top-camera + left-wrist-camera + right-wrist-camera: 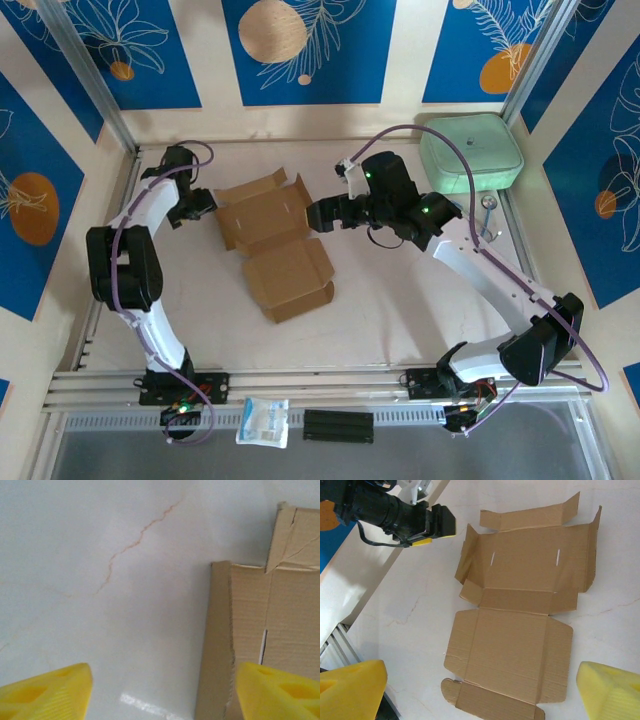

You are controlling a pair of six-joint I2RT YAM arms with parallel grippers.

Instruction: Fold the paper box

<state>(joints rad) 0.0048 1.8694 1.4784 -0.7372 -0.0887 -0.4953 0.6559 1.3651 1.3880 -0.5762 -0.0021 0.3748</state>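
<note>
The paper box [272,247] lies on the table as a flat brown die-cut sheet, some flaps at its far end bent up. My left gripper [210,204] sits low at the sheet's far left edge. In the left wrist view it [165,687] is open, its yellow fingers [55,692] astride a raised side flap [217,645] and bare table. My right gripper [313,215] hovers at the sheet's right edge. In the right wrist view it [482,682] is open above the sheet [520,630], empty, with the left gripper [422,535] beyond.
A mint-green rounded case [470,152] stands at the back right, with a small metal stand [488,215] in front of it. A plastic packet [263,421] and a black strip [338,426] lie on the front rail. Walls close in the table's back and sides.
</note>
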